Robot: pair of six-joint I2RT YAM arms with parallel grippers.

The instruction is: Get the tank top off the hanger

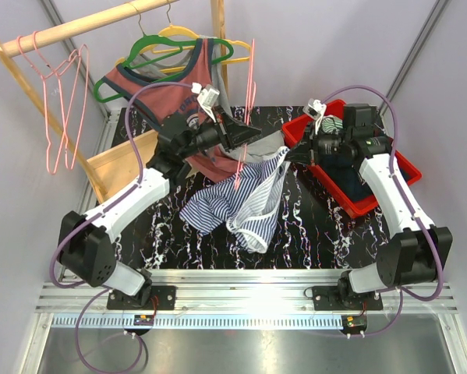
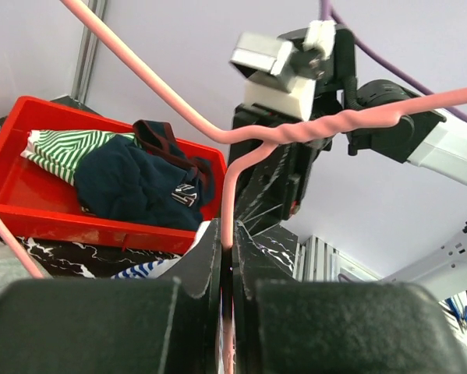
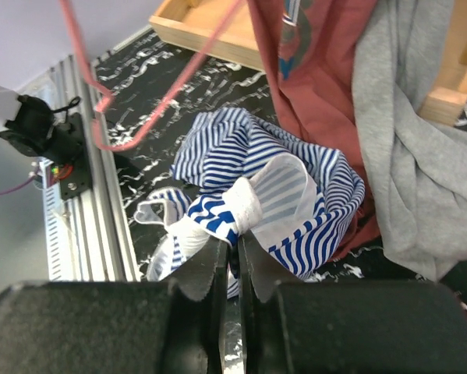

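While the black marbled desk [image 1: 163,234] is bearing both arms at its near edge, the wooden rack [image 1: 61,35] is standing over its far left corner, and the red bin [image 1: 366,206] is sitting along its right edge with navy and green-striped clothes inside.

The striped tank top [image 1: 241,204] is sagging over the desk's middle. Its lower folds are appearing to rest on the surface, and one white-trimmed edge is lifting toward the right. The right gripper [image 1: 289,156] is reaching in from the bin side, its fingers [image 3: 206,273] pinching together on that bunched white-trimmed edge.

The left gripper [image 1: 252,136] is holding the pink hanger [image 1: 251,86] above the top's far side. Its fingers [image 2: 206,257] are clamping the wire just below the twisted neck. Whether the hanger is touching the striped cloth is not showing clearly.

Just behind the held hanger, a rust-red shirt [image 1: 167,97] is hanging from a green hanger [image 1: 139,47] on the rack, with a grey garment [image 3: 420,179] drooping beside it and crowding the far side of the top. More pink hangers [image 1: 61,101] are dangling at the rack's left end.
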